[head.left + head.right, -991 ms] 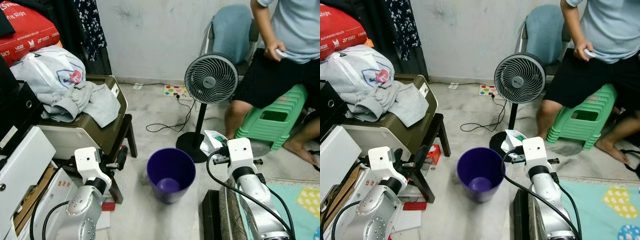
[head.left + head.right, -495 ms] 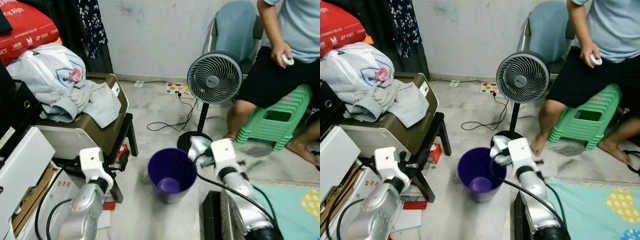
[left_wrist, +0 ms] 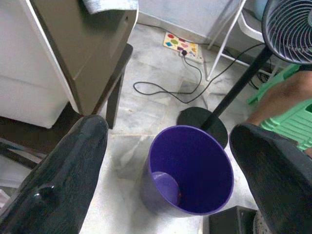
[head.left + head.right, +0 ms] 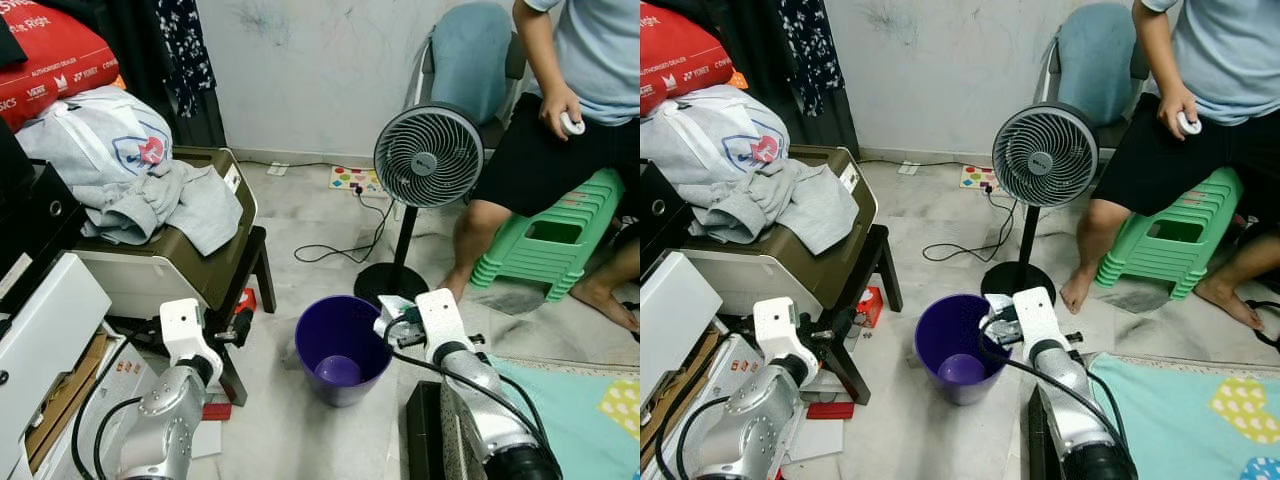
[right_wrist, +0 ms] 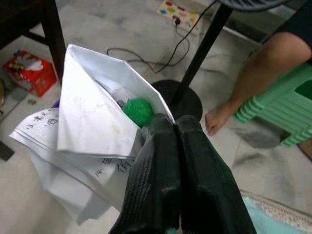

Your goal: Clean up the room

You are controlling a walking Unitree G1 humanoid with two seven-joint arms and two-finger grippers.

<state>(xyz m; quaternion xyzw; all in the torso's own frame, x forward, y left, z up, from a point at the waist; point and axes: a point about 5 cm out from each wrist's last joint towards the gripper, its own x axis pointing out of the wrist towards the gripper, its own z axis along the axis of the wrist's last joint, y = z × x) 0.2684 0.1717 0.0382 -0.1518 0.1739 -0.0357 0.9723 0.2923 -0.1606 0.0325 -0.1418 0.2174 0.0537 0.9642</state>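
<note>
Left eye view: a purple bin [image 4: 343, 348] is seen standing on the pale floor [image 4: 310, 225], with bare floor all around its rim. The right gripper [image 5: 176, 127] is held just at the bin's right edge. Its jaws are squeezed tight together on a bunch of white paper [image 5: 92, 146], and a small green ball [image 5: 138, 111] is tucked in the paper's fold. The paper hangs over the rim of the bin.

The left gripper [image 3: 170, 161] is held low beside a dark worktop [image 4: 215, 270] piled with grey clothes [image 4: 150, 190]. Its jaws are spread wide and nothing is held in them.

Behind the bin a fan [image 4: 428, 156] stands on a round black base, with a cord lying loose on the floor. A person [image 4: 570, 110] is seated on a green stool [image 4: 545, 245] to the right. A blue mat [image 4: 1180, 410] lies by the right arm.
</note>
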